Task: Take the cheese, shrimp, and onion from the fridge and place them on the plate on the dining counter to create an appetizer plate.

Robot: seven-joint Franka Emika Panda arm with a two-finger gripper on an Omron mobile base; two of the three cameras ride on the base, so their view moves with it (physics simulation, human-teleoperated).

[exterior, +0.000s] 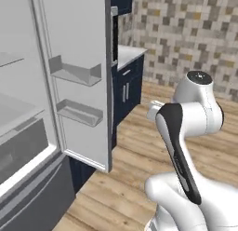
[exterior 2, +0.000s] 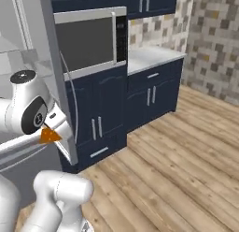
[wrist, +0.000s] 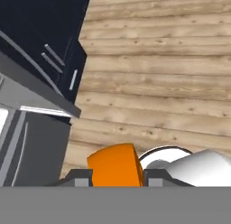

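Note:
In the hand view an orange-yellow cheese (wrist: 115, 166) wedge sits between my two dark finger tips, and my gripper (wrist: 116, 179) is shut on it above the wooden floor. The right base view shows the same cheese (exterior 2: 48, 135) at the end of my hand, close to the edge of the open fridge (exterior 2: 56, 86) door. From the left base view, the fridge (exterior: 79, 76) stands open on the left, with door bins, glass shelves and grey drawers. The fridge (wrist: 31, 142) lower front also shows grey in the hand view.
Navy cabinets (exterior 2: 107, 114) with a built-in microwave (exterior 2: 88, 41) stand beside the fridge. A white back-wall counter (exterior 2: 151, 55) runs under a mosaic tile wall (exterior: 195, 34). Open wooden floor (exterior 2: 177, 170) stretches to the right.

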